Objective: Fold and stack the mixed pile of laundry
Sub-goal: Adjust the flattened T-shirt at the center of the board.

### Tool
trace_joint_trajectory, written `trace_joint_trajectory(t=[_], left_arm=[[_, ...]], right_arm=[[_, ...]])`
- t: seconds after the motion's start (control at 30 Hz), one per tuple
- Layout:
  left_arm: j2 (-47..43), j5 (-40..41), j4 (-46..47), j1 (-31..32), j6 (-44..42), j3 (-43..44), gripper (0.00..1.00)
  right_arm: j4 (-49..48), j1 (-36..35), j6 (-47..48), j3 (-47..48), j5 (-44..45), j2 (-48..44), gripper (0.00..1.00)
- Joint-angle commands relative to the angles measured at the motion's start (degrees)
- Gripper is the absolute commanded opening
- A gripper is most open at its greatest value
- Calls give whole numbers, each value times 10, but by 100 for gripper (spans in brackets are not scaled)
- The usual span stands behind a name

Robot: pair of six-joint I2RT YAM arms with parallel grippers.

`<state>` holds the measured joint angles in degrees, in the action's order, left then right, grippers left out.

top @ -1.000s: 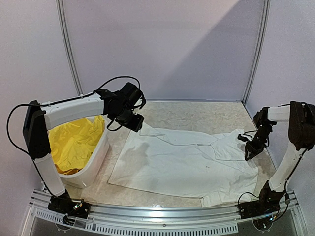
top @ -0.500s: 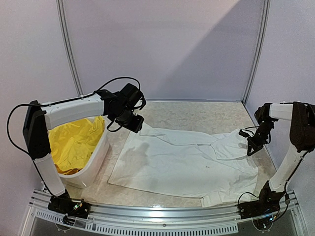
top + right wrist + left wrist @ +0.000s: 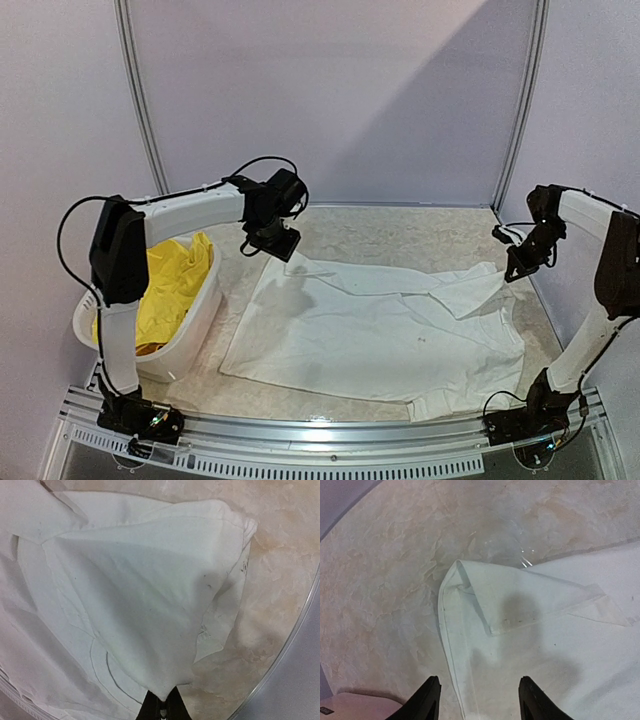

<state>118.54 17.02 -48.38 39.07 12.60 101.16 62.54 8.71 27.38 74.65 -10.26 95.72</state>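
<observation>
At the bench's (image 3: pixel 400 228) near left corner stands a white plastic basket (image 3: pixel 193 328); a bright yellow garment (image 3: pixel 158 290) lies bunched inside it, and whatever sits beneath that is hidden. Just past the basket's far end, the left gripper (image 3: pixel 272 238) hovers over the far left corner of the white T-shirt (image 3: pixel 370 335); its fingers (image 3: pixel 429 700) are spread with nothing pinched between them; the left wrist view shows that corner lying on the bench, part of the hem turned in over the body. The T-shirt itself lies spread across the middle of the bench, mostly flat with a few wrinkles; a small part bunches near the near edge. Toward the right edge, the right gripper (image 3: pixel 520 262) has its jaws pressed together on a tip of the shirt's far right part; the cloth is raised off the bench and tents down from the pinch.

As I judge it, the task is at an early stage; one garment is laid out and only its first fold is in hand; no finished fold or stack shows; the yellow garment and anything under it are not yet handled.
</observation>
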Motion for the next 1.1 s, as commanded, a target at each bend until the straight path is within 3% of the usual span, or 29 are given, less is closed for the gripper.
trace_joint_trajectory(t=[0.0,0.13,0.27,0.53,1.07], left_arm=[[59,-42,-68,-25,21,69,54],[76,-78,-74,-33,48,66,54],[80,-131,-58,-48,66,33,46],[101,-200,12,-66,84,9,47],[175,-185,30,-80,87,75,38]], right_arm=[[-18,2,-29,27,-47,-7,0],[-19,2,-39,34,-68,-2,0],[-21,2,-40,33,-73,3,0],[-20,2,-37,28,-74,5,0],[-23,1,-40,14,-82,5,0]])
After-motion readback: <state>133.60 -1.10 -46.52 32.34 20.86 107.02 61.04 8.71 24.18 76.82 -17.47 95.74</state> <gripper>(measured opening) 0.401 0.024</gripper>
